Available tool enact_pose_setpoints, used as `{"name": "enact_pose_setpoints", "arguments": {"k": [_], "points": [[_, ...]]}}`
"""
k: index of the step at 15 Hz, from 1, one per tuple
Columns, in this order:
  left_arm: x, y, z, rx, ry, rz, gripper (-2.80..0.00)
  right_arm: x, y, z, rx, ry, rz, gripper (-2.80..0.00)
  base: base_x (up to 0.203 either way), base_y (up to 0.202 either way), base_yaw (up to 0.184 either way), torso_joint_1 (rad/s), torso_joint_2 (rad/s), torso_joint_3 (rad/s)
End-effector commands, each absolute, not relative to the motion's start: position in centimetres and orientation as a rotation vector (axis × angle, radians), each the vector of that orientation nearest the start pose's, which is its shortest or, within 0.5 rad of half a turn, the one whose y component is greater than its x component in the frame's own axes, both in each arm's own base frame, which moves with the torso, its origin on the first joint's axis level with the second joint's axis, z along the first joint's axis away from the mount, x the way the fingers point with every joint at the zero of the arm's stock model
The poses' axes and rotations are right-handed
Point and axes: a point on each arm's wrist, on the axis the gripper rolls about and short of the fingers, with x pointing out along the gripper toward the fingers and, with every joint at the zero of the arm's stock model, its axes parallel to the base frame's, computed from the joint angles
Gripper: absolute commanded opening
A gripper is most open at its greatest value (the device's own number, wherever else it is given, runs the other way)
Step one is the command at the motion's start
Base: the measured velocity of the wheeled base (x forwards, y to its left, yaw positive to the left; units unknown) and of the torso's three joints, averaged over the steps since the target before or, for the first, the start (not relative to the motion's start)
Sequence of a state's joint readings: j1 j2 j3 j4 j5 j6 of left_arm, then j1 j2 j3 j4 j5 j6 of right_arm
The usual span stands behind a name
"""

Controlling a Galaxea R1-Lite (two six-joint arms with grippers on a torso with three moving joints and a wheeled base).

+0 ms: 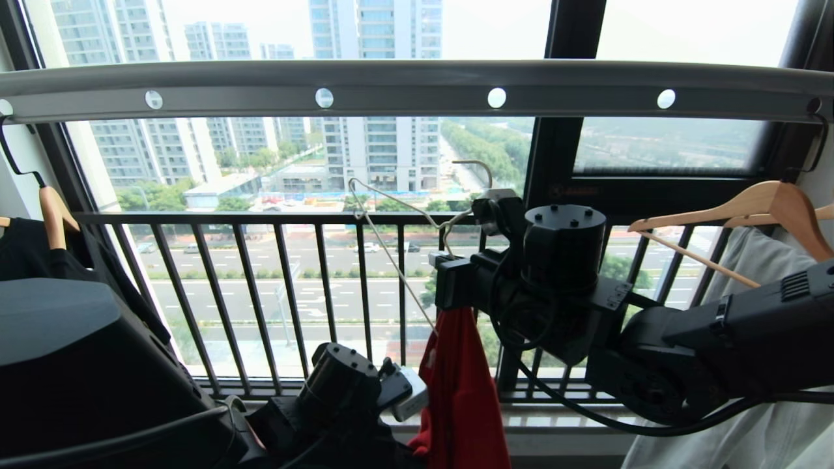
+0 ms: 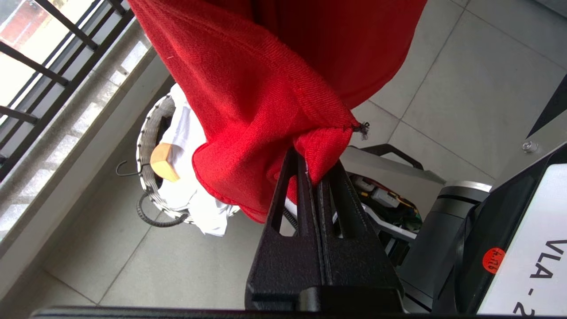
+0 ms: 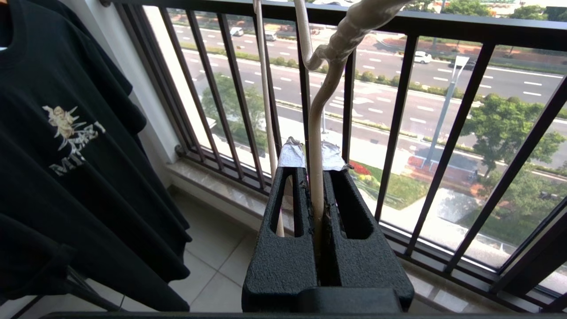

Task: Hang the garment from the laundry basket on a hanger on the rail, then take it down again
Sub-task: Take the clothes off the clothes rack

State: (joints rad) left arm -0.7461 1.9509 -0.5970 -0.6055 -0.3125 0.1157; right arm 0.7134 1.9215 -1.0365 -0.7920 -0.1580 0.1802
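**Red tee pinched low, wire hanger pinched high, neither on the rail**

So the red short-sleeved T-shirt is dangling in a bunched column right under the right gripper, and its lower hem corner is clamped tight in the left gripper, which sits down low, below and to the left of the right one. My guess is the left is keeping hold of the fabric to pull it down off the hanger.

The right gripper is closed on the thin cream-white wire hanger, pinching the wire just below the twisted neck, so the triangle sticks out to its left and the hook pokes up above it. The hook is well below the long flat grey metal rail with round holes and touches nothing.

The small round woven-rim laundry basket sits on the floor beyond the left gripper's fingers, with white cloth and a wooden hanger end in it.

Hard to tell: how far the shirt is still threaded on the hanger, since the right arm blocks that junction. The lettering and the collar aren't visible anywhere.
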Motion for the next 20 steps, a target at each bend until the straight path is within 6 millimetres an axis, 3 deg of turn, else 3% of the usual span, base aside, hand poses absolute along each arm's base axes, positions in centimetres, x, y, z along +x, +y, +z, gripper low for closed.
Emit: {"name": "enact_pose_setpoints", "arguments": {"k": [1,4,7,10,13,18,20], "points": [[21.8,-20.2,4.8,0.298,0.715,-1.044,-2.80,28.4,24.1,19.0,0.145,0.119,0.540,-2.80,0.000,0.000,0.000,0.000,0.00,0.000],[24.0,-19.7,4.0,0.280,0.725,-0.986,-2.80,28.1,23.8,19.8,0.156,0.100,0.543,-2.80,0.000,0.000,0.000,0.000,0.00,0.000],[26.5,-18.3,3.7,0.236,0.720,-0.905,-2.80,28.3,24.0,19.2,0.148,0.115,0.541,-2.80,0.000,0.000,0.000,0.000,0.00,0.000],[26.9,-18.4,2.4,0.257,0.755,-0.880,-2.80,28.5,24.1,18.8,0.145,0.123,0.539,-2.80,0.000,0.000,0.000,0.000,0.00,0.000],[27.7,-18.5,-0.4,0.377,0.806,-0.756,-2.80,28.8,23.8,19.2,0.152,0.111,0.528,-2.80,0.000,0.000,0.000,0.000,0.00,0.000],[27.0,-18.1,-2.2,0.473,0.845,-0.793,-2.80,28.8,23.5,19.7,0.181,0.100,0.515,-2.80,0.000,0.000,0.000,0.000,0.00,0.000],[27.4,-18.3,-1.7,0.455,0.823,-0.785,-2.80,28.8,23.5,19.7,0.180,0.102,0.514,-2.80,0.000,0.000,0.000,0.000,0.00,0.000]]}}
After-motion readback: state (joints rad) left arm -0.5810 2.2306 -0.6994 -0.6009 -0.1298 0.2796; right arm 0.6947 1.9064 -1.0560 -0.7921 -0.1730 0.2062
